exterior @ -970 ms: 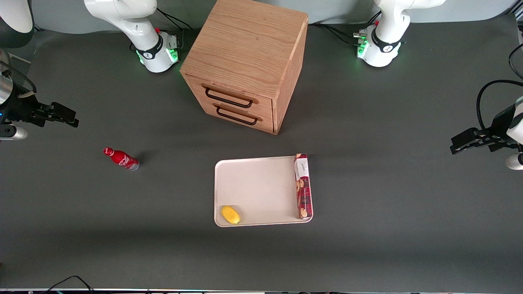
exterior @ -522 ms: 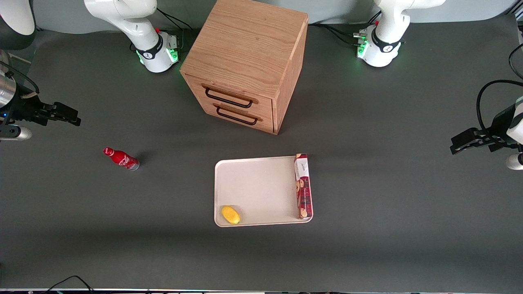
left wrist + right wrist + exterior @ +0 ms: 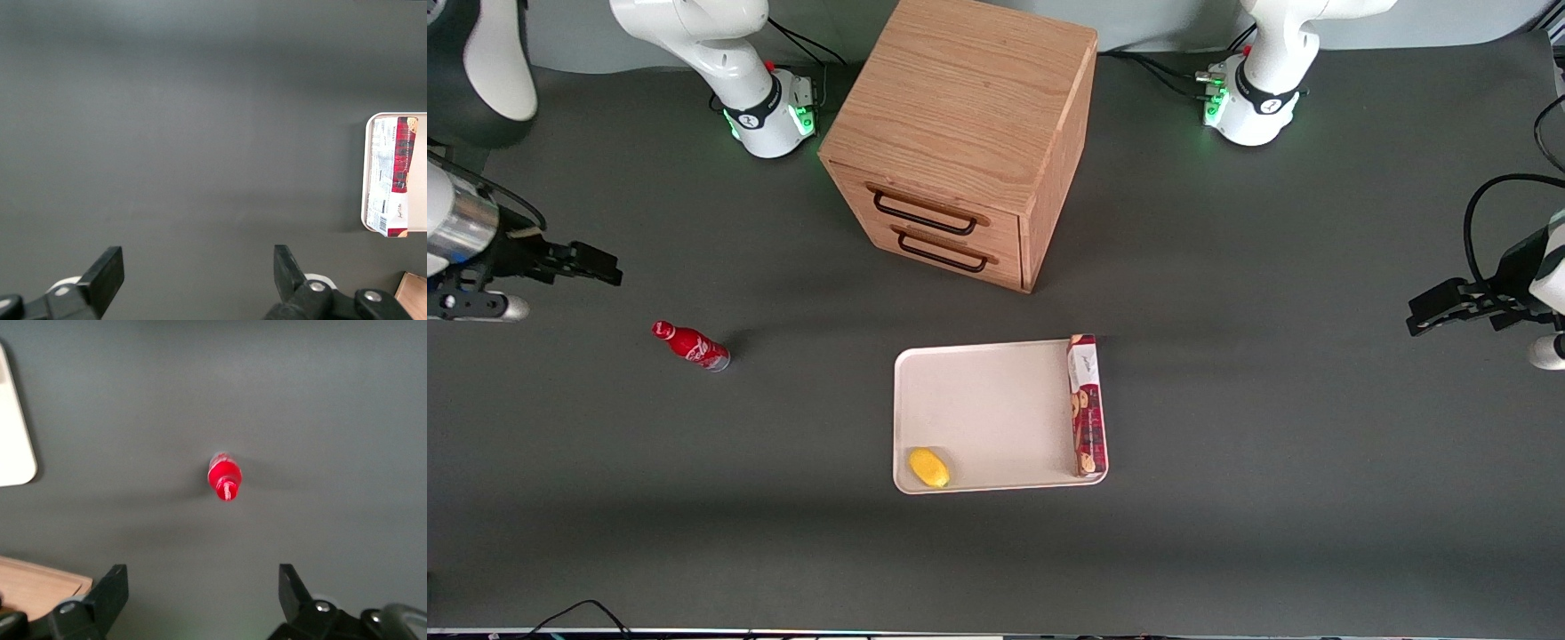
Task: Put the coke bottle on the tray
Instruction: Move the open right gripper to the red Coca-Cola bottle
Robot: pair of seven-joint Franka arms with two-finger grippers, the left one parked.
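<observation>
The gripper [image 3: 609, 268], fingers spread and empty, hangs above bare table [image 3: 694, 498] near the working arm's end, with the coke bottle [image 3: 691, 345] standing apart from it, nearer the front camera, and open mat separating bottle from the tray [image 3: 996, 409] holding a lemon [image 3: 928, 468] and cookie box [image 3: 1086, 405].

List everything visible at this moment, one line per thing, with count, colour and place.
coke bottle: 1, red, standing on the table toward the working arm's end, apart from the tray
tray: 1, cream-white, on the table, nearer the front camera than the cabinet
lemon: 1, yellow, in a tray corner near the front camera
cookie box: 1, red, lying along the tray's edge toward the parked arm's end
drawer cabinet: 1, wooden, two drawers shut
table: 1, dark grey
gripper: 1, black, fingers open, empty, above the table near the coke bottle
</observation>
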